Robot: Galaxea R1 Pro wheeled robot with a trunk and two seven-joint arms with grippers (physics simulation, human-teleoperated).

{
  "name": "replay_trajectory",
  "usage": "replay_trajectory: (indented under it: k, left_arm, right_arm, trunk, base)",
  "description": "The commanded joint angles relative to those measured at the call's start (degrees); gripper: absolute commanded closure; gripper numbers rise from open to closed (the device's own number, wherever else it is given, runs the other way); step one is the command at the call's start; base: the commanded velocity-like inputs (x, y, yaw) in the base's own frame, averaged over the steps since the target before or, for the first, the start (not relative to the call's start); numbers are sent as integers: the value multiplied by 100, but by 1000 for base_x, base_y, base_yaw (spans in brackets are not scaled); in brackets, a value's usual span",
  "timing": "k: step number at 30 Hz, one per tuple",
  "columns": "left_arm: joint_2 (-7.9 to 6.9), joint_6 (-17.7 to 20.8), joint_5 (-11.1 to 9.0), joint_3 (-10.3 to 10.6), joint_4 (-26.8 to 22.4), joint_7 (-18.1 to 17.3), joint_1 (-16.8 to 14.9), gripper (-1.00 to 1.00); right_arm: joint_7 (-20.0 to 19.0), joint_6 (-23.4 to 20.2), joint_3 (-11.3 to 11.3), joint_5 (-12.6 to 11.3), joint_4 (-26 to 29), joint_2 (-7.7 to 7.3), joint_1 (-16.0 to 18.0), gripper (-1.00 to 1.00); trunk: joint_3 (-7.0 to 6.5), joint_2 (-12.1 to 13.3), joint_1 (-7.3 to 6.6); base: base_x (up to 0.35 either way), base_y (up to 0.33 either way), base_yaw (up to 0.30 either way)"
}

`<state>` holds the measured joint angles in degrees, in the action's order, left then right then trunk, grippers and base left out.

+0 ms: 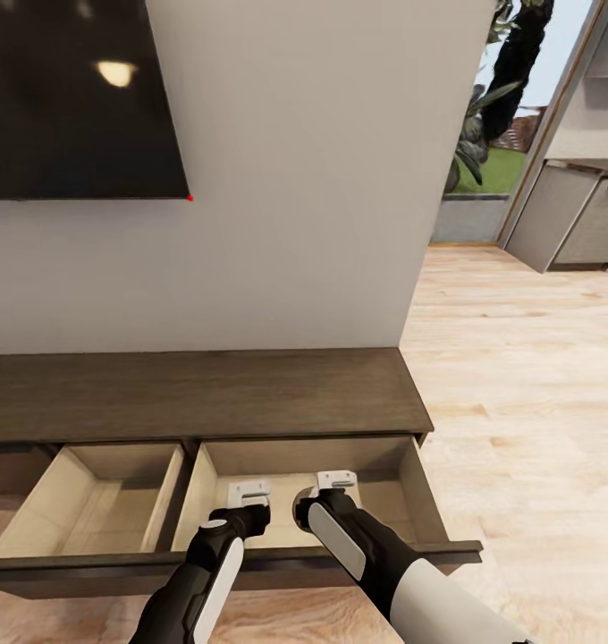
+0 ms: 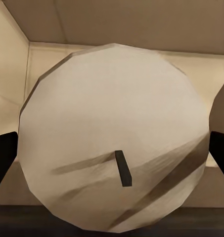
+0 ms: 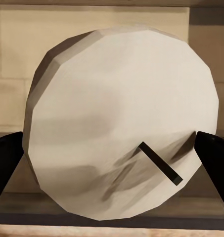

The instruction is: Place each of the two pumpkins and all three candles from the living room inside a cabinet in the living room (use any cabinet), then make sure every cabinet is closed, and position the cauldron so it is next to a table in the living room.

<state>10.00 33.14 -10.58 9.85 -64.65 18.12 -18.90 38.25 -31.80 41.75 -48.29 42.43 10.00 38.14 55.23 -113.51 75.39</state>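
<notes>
Head view: our left gripper (image 1: pixel 249 493) and right gripper (image 1: pixel 336 483), each clamped around an off-white stubby wax candle (image 2: pixel 114 133), (image 3: pixel 121 128), hang inside the long dark-brown wooden cabinet (image 1: pixel 197 394)'s open right drawer; releasing high risks candles toppling

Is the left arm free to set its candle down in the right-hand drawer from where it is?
Probably yes. The left gripper holds an off-white candle between its fingers, already above the open right-hand drawer of the cabinet. The right gripper hangs beside it with its own candle, apart.
</notes>
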Motion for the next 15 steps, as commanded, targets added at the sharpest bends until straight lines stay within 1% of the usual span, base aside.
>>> replay_trajectory:
  k: [1, 4, 15]
  left_arm:
    - [0, 0, 2, 0, -5, 1, 0, 100]
    - [0, 6, 3, -5, -24, 2, 0, 100]
    - [0, -2, 1, -27, -39, 0, 0, 100]
  right_arm:
    - [-1, 1, 0, -1, 1, 0, 0, 100]
    - [-1, -1, 0, -2, 1, 0, 1, 100]
    - [-10, -2, 9, -5, 7, 0, -3, 100]
  trunk:
    - [0, 0, 0]
    - [-1, 0, 0]
    - [-1, 0, 0]
  base:
    - [0, 0, -16]
    - [20, 34, -6]
    - [81, 82, -1]
